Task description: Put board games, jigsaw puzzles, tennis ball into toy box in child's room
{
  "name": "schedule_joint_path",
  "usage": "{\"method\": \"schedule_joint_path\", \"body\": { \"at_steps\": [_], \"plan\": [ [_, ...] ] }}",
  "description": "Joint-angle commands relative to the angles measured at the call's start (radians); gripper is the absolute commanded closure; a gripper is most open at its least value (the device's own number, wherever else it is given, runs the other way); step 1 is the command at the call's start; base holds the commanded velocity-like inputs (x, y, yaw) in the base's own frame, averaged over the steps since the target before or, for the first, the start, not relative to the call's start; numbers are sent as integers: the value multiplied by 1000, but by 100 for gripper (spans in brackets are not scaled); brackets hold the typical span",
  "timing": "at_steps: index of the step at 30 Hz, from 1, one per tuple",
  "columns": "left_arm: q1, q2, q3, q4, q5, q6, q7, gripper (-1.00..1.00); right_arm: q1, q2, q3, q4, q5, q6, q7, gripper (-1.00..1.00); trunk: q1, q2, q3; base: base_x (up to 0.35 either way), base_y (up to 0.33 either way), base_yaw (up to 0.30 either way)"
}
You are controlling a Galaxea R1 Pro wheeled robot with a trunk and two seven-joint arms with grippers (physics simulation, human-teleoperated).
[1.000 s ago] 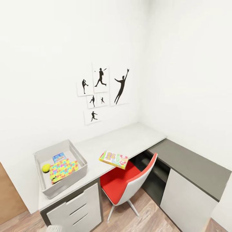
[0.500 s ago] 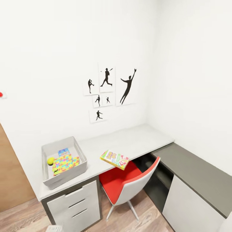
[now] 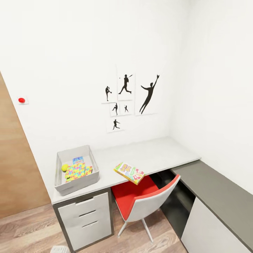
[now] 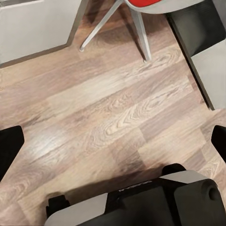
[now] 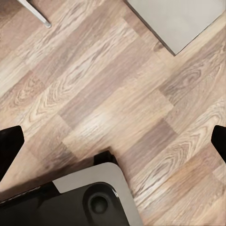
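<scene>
Swung and pulled back since a second ago, as the head camera, not the things: toy box [image 3: 75,185] and wall pictures now further right in the head view, more wood panel [image 3: 14,168] uncovered at the left, plus a red wall button [image 3: 21,100] above it. Nearest, in the wrist views, looking down on wood-plank floor [image 4: 117,108]: left jaws released and spread wide, dark fingertips [image 4: 9,150] at opposite edges of the picture with nothing but planks between; right jaws likewise released, fingertips [image 5: 9,146] far apart over bare floor, empty. Below the toy box, white drawers [image 3: 88,218]; to the right of those, a red-and-white chair [image 3: 147,200] tucked partly under the worktop [image 3: 154,154]. On the light grey worktop, well right of the toy box and apart from it, one board game [image 3: 129,173] with a green, red and yellow lid, lying flat at the front edge, one corner jutting over it above the chair seat. Inside the toy box: a bright jigsaw puzzle [image 3: 78,171] leaning slightly, the tennis ball [image 3: 65,167] just beside it at the left wall, and a blue board game [image 3: 78,160] behind the puzzle. Cannot tell whether a second puzzle lies underneath. Far right of the toy box, the lower dark grey section [image 3: 218,189] of the worktop. Above and beyond, on the white wall, black baseball-player pictures [image 3: 149,93].
</scene>
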Motion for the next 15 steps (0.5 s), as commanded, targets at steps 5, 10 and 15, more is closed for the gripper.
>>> {"method": "schedule_joint_path", "body": {
  "at_steps": [5, 10, 15],
  "plan": [
    [0, 0, 2, 1, 5, 4, -4, -100, 0, -1, 8, -2, -6, 3, -6, -100, 0, -1, 0, -8, -151, 62],
    [0, 0, 2, 1, 5, 4, -4, -100, 0, -1, 8, -2, -6, 2, -7, -100, 0, -1, 0, -2, -159, 17],
    [0, 0, 2, 1, 5, 4, -4, -100, 0, -1, 9, -2, -5, 2, -7, -100, 0, -1, 0, -1, -88, 6]
  ]
}}
